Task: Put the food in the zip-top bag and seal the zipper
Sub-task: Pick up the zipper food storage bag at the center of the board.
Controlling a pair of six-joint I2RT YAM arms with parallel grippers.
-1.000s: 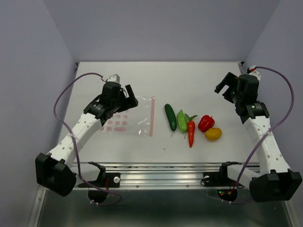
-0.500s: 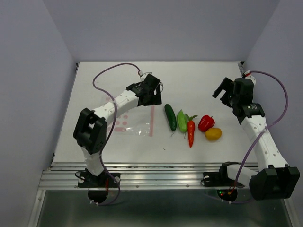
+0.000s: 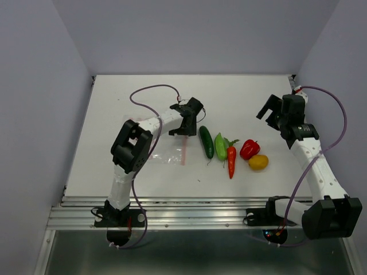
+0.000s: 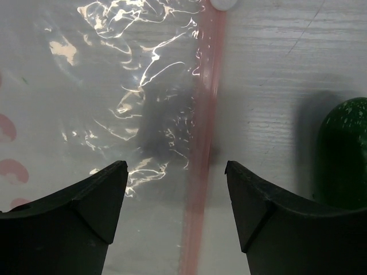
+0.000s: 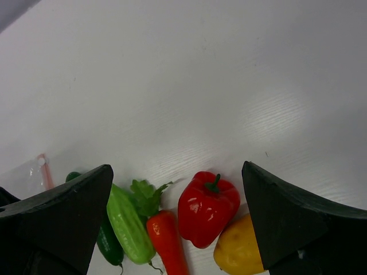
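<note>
The zip-top bag (image 3: 163,151) lies flat, its pink zipper (image 3: 184,150) on the right edge. My left gripper (image 3: 189,122) is open and empty above the zipper's far end; in the left wrist view the zipper (image 4: 203,143) runs between the jaws of that gripper (image 4: 176,172), over the crinkly bag (image 4: 132,86). The food lies in a row to the right: cucumber (image 3: 206,142), light green cucumber (image 3: 221,146), carrot (image 3: 231,161), red bell pepper (image 3: 249,149), yellow one (image 3: 258,162). My right gripper (image 3: 274,109) is open and empty, raised behind the red bell pepper (image 5: 207,209).
The cucumber (image 4: 344,154) lies close to the right of my left fingers. A white slider tab (image 4: 223,3) sits at the zipper's far end. The table's metal rail (image 3: 195,209) runs along the near edge. Grey walls stand at the back and sides.
My left arm has swung right, from over the bag's dotted left part to above the zipper near the cucumber. My right arm has lowered slightly.
</note>
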